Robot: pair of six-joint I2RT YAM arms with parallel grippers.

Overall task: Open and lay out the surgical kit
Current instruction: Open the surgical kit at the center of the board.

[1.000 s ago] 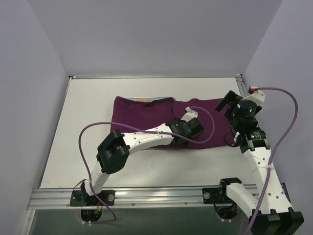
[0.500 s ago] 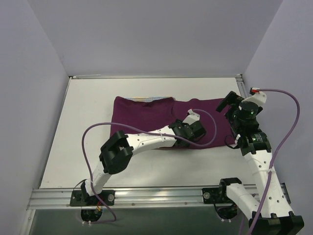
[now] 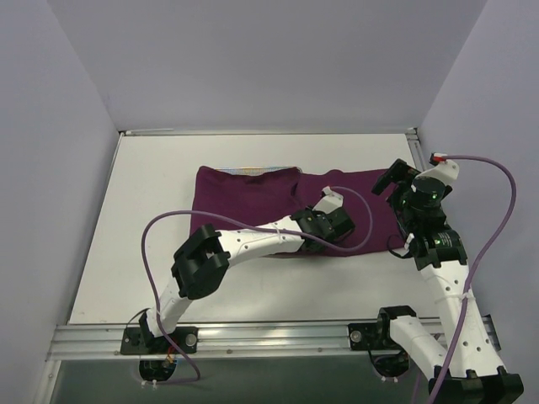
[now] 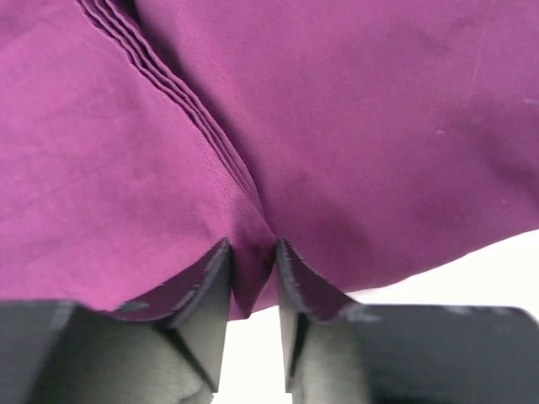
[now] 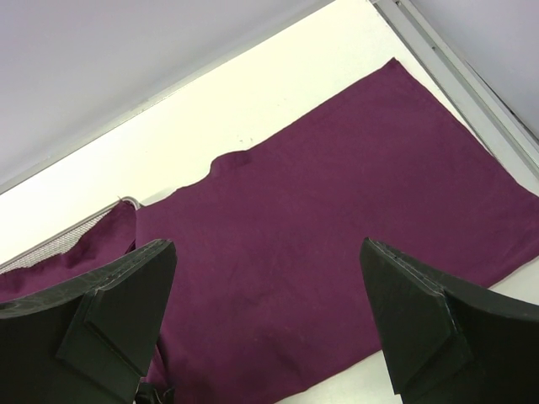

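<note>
White tabletop [image 3: 143, 227] surrounds purple wrap [image 3: 244, 198]; left gripper [image 4: 253, 251] pinches its near edge.

walls [image 3: 253, 59]: pale lilac (three sides) | table [image 3: 152, 219]: white | rail [image 3: 253, 338]: metal, near edge

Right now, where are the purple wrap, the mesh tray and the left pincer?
purple wrap [image 5: 337, 210]: right wrist view, flat middle.
mesh tray [image 5: 42, 248]: right wrist view, exposed corner.
left pincer [image 4: 253, 251]: left wrist view, between its fingertips.

Wide-apart fingers [image 5: 109, 311] above purple cloth [image 5: 337, 227]; mesh tray [image 5: 63, 238] corner at left.
</note>
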